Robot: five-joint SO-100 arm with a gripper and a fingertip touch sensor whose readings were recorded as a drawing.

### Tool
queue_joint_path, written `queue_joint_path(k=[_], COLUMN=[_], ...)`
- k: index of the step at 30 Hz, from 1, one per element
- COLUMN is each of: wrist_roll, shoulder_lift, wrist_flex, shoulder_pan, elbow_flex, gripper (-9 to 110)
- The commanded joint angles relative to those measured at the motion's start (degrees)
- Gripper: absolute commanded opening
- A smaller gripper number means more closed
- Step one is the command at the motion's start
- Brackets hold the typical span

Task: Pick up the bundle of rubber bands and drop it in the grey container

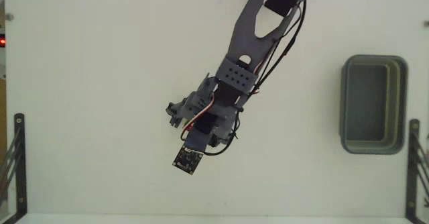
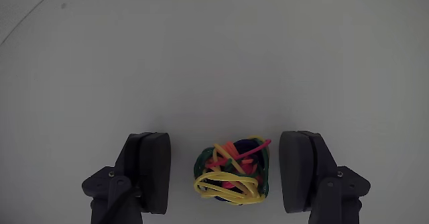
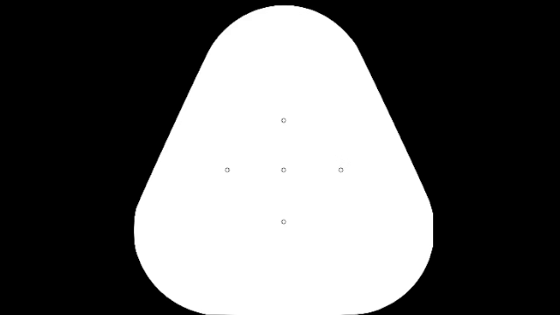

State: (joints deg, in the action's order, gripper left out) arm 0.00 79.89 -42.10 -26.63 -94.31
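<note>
Yellow-red-green bundle of rubber bands (image 2: 232, 172) sits on the white bench (image 2: 214, 56) between my pincer (image 2: 231, 174) fingers (image 2: 153, 170), gap on both sides, nothing gripped — pincer spread wide. Grey container (image 1: 373, 104) sits well off, at the fixed view's right edge.

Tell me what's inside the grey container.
In the fixed view the grey container shows only its bare darker hollow; no object is visible inside. Nothing covers it.
</note>
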Motion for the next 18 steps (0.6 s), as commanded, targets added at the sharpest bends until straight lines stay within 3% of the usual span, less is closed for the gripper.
queue_joint_path(k=[1, 18], wrist_roll=[0.0, 0.0], shoulder_lift=[1.8, 1.8], wrist_flex=[0.5, 0.5], shoulder_pan=[-1.2, -1.2], elbow_flex=[-0.1, -0.1], gripper=[99, 95])
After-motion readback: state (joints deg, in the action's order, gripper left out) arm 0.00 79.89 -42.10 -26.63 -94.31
